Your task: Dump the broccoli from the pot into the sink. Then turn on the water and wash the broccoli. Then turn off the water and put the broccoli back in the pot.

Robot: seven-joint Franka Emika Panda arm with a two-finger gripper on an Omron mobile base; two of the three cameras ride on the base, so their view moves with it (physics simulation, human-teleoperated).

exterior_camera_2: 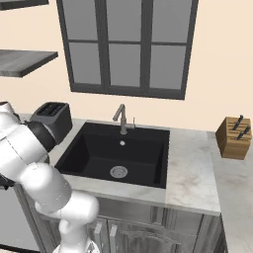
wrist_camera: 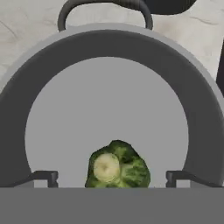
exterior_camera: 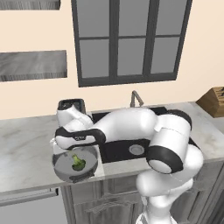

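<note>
Broccoli, one small green floret (wrist_camera: 117, 165), is lying in the wide grey metal pot (wrist_camera: 109, 48) (hand view) between our spread gripper (wrist_camera: 111, 177) tips; we are gripping nothing.

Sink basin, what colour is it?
Black, with a round silver drain; the large rectangular sink basin shows best in the right base view.

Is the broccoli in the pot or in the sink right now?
In the pot: the broccoli lies on its grey floor, between the open gripper's fingertips.
</note>
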